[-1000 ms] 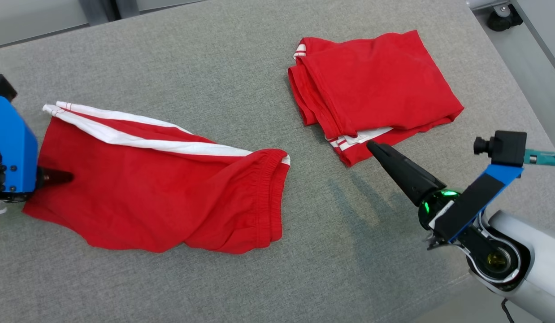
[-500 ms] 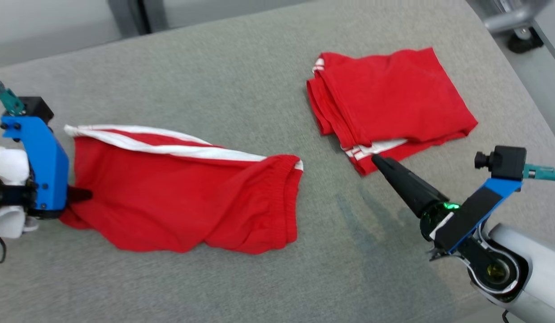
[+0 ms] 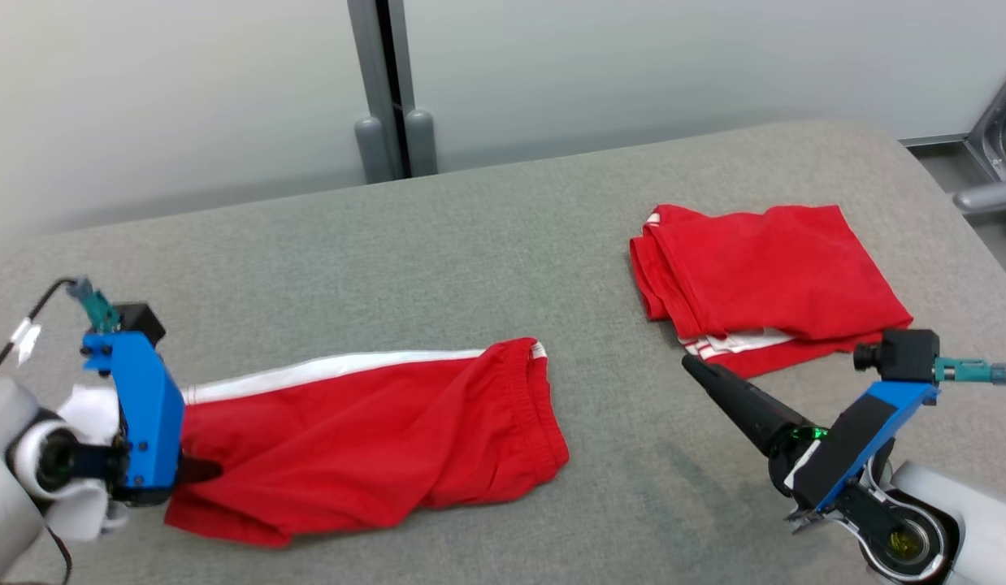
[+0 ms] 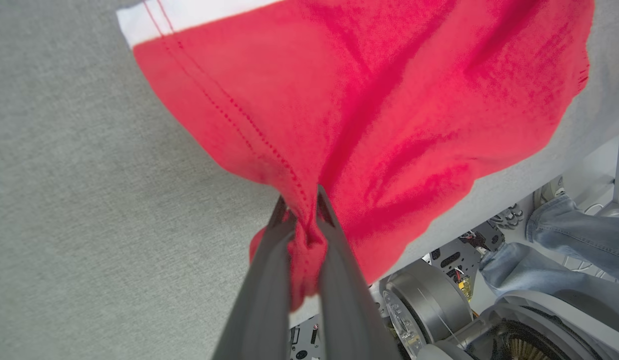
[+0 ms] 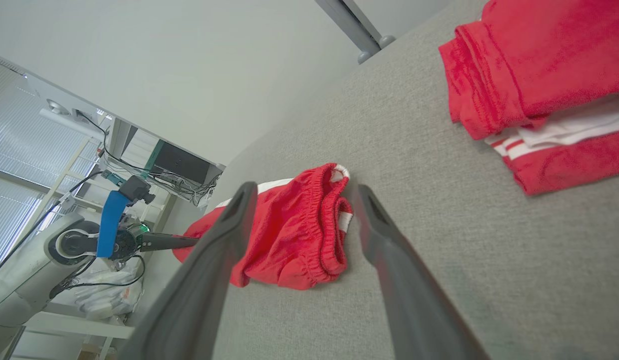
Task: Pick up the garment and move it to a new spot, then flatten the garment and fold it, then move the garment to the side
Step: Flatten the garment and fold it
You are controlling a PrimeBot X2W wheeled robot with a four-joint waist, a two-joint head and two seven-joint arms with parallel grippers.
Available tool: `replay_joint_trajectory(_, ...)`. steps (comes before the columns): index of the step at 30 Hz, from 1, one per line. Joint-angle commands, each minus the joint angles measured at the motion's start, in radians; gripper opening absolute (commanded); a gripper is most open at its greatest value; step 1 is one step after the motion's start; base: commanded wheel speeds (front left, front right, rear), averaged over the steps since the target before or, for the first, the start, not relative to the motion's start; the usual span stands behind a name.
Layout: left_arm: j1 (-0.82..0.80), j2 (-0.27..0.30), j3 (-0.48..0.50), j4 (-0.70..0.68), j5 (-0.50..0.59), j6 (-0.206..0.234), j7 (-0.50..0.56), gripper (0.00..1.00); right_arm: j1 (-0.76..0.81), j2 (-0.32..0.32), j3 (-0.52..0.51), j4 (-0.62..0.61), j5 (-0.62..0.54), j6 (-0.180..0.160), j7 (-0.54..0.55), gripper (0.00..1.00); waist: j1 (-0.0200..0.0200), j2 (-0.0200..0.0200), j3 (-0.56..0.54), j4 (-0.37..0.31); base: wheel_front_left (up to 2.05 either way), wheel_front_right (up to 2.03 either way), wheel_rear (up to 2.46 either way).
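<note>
Cloth first, from the head view: the garment point(image 3: 373, 439), red with a white side stripe, lies stretched left to right across the near half of the grey table point(image 3: 487, 236). The left gripper point(image 3: 206, 470) is clamped on its left end. At the far right lies a folded red pile point(image 3: 763, 280), apart from the garment. The right gripper point(image 3: 694, 367) hovers just near of that pile, seen side-on, touching nothing.

In the left wrist view, the left gripper point(image 4: 299, 205) has its two fingers pressed together on a bunched fold of the garment point(image 4: 379, 100), beside a stitched hem. The pinched end stops short of the table point(image 4: 89, 175) edge. Below that edge a person's jeans-clad leg point(image 4: 554, 240) shows.

In the right wrist view, the right gripper point(image 5: 304, 195) has its jaws spread wide with nothing between them. Beyond them the garment's elastic waistband point(image 5: 329, 220) rests on the table, and the folded red pile point(image 5: 539, 60) sits at the upper right.
</note>
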Motion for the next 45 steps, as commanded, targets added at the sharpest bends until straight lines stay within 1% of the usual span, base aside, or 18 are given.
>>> replay_joint_trajectory(1, 0.035, -0.002, -0.005, -0.001, -0.002, 0.008, -0.021, 0.0, 0.015, 0.001, 0.01, 0.006, 0.002, 0.001, -0.003, 1.0, 0.0002, 0.0002, -0.01, 0.009, 0.0, 0.0, 0.0)
replay_joint_trajectory(2, 0.054, -0.002, -0.007, 0.004, -0.001, 0.013, -0.036, 0.14, 0.013, 0.004, 0.016, 0.008, 0.002, 0.001, -0.004, 1.0, 0.0002, 0.0002, -0.015, 0.014, 0.0, 0.0, 0.0)
replay_joint_trajectory(3, 0.075, -0.007, -0.011, 0.01, 0.005, 0.017, -0.046, 0.45, 0.014, 0.005, 0.022, 0.012, 0.003, 0.001, -0.005, 1.0, 0.0002, 0.0002, -0.024, 0.019, 0.0, 0.0, 0.0)
replay_joint_trajectory(4, 0.092, -0.008, -0.015, 0.018, 0.013, 0.023, -0.055, 0.91, 0.015, 0.005, 0.027, 0.016, 0.004, 0.001, -0.007, 1.0, 0.0002, 0.0002, -0.03, 0.024, 0.0, 0.0, 0.0)
replay_joint_trajectory(5, 0.106, -0.01, -0.018, 0.026, 0.019, 0.026, -0.066, 1.0, 0.016, 0.006, 0.033, 0.021, 0.004, 0.001, -0.008, 1.0, 0.0002, 0.0002, -0.038, 0.028, 0.0, 0.0, 0.0)
replay_joint_trajectory(8, 0.137, -0.019, -0.007, 0.038, 0.03, 0.021, -0.139, 1.0, 0.021, 0.009, 0.044, 0.041, -0.004, 0.001, -0.014, 1.0, 0.0002, 0.0002, -0.064, 0.04, 0.0, 0.0, 0.0)
replay_joint_trajectory(10, 0.139, -0.013, 0.015, 0.027, 0.063, 0.002, -0.242, 1.0, 0.022, 0.013, 0.033, 0.059, -0.028, 0.001, -0.021, 1.0, 0.0002, 0.0002, -0.084, 0.049, 0.0, 0.0, 0.0)
replay_joint_trajectory(13, 0.12, 0.025, 0.029, 0.008, 0.163, -0.012, -0.408, 1.0, 0.039, 0.031, -0.037, 0.084, -0.068, 0.001, -0.027, 1.0, 0.0002, 0.0002, -0.104, 0.066, 0.0, 0.0, 0.0)
replay_joint_trajectory(15, 0.117, 0.044, 0.057, -0.009, 0.205, -0.001, -0.528, 1.0, 0.064, 0.051, -0.117, 0.098, -0.121, 0.001, -0.027, 1.0, 0.0002, 0.0002, -0.113, 0.079, 0.0, 0.0, 0.0)
replay_joint_trajectory(22, 0.191, 0.096, 0.179, -0.124, 0.278, 0.188, -0.944, 1.0, 0.192, 0.14, -0.434, 0.175, -0.434, 0.001, -0.027, 1.0, 0.0002, 0.0002, -0.142, 0.135, 0.0, 0.0, 0.0)
replay_joint_trajectory(24, 0.233, 0.11, 0.205, -0.173, 0.297, 0.257, -1.058, 1.0, 0.237, 0.186, -0.541, 0.193, -0.555, 0.001, -0.027, 1.0, 0.0002, 0.0002, -0.148, 0.151, 0.0, 0.0, 0.0)
replay_joint_trajectory(25, 0.284, 0.105, 0.244, -0.228, 0.314, 0.324, -1.138, 1.0, 0.286, 0.236, -0.649, 0.201, -0.689, 0.001, -0.027, 1.0, 0.0002, 0.0002, -0.152, 0.166, 0.0, 0.0, 0.0)
replay_joint_trajectory(28, 0.377, 0.053, 0.384, -0.307, 0.392, 0.415, -1.16, 1.0, 0.383, 0.327, -0.811, 0.164, -0.858, 0.001, -0.027, 1.0, 0.0002, 0.0002, -0.154, 0.189, 0.0, 0.0, 0.0)
replay_joint_trajectory(31, 0.544, -0.038, 0.55, -0.368, 0.536, 0.468, -1.16, 1.0, 0.474, 0.404, -0.932, 0.113, -1.029, 0.001, -0.027, 1.0, 0.0002, 0.0002, -0.153, 0.198, 0.0, 0.0, 0.0)
replay_joint_trajectory(33, 0.648, -0.11, 0.67, -0.4, 0.629, 0.471, -1.16, 1.0, 0.533, 0.455, -0.994, 0.084, -1.132, 0.001, -0.027, 1.0, 0.0002, 0.0002, -0.153, 0.2, 0.0, 0.0, 0.0)
replay_joint_trajectory(38, 0.873, -0.309, 0.912, -0.462, 0.826, 0.417, -1.161, 1.0, 0.639, 0.567, -1.079, 0.059, -1.278, 0.001, -0.027, 1.0, 0.0002, 0.0002, -0.153, 0.193, 0.0, 0.0, 0.0)
replay_joint_trajectory(41, 0.967, -0.417, 1.021, -0.489, 0.919, 0.36, -1.161, 1.0, 0.673, 0.61, -1.104, 0.068, -1.341, 0.001, -0.027, 1.0, 0.0002, 0.0002, -0.15, 0.185, 0.0, 0.0, 0.0)
replay_joint_trajectory(45, 1.028, -0.515, 1.077, -0.465, 1.008, 0.258, -1.161, 1.0, 0.684, 0.627, -1.099, 0.097, -1.39, 0.001, -0.026, 1.0, 0.0002, 0.0002, -0.144, 0.182, 0.0, 0.0, 0.0)
